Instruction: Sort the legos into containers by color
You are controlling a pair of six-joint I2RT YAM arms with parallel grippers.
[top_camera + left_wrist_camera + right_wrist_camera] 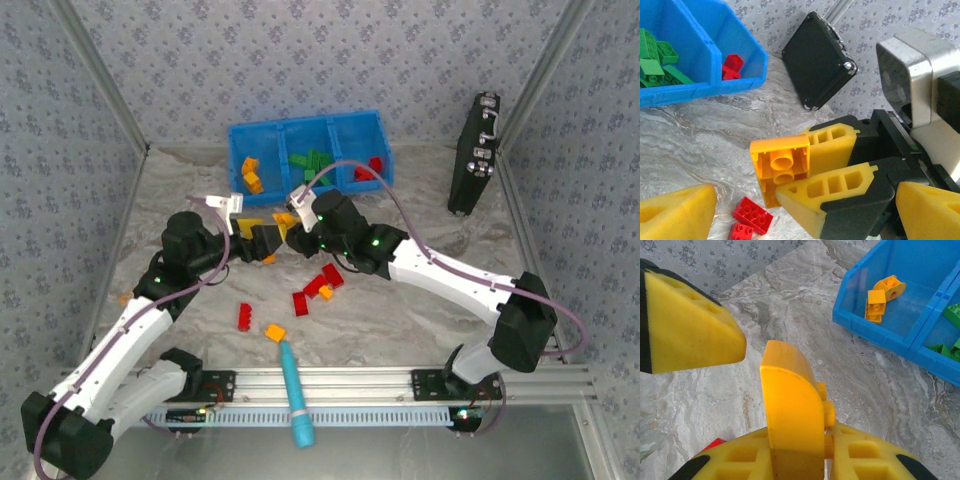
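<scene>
My right gripper [800,442] is shut on an orange-yellow lego [790,410], which stands upright between its pads above the table. In the left wrist view that lego [782,165] shows its hollow underside, pinched by the right gripper's yellow fingers [832,147]. My left gripper [805,212] stands wide open, one fingertip on each side of that grip, touching nothing. From above, both grippers meet at the lego [287,222], just in front of the blue tray [262,133]. Its left container holds orange legos [250,176], the middle green [312,162], the right red [373,168].
Loose red legos [325,283] [245,317] and an orange one [275,333] lie on the marbled table nearer the arm bases. A teal stick [295,395] rests across the front rail. An upright black case [475,155] stands at the back right.
</scene>
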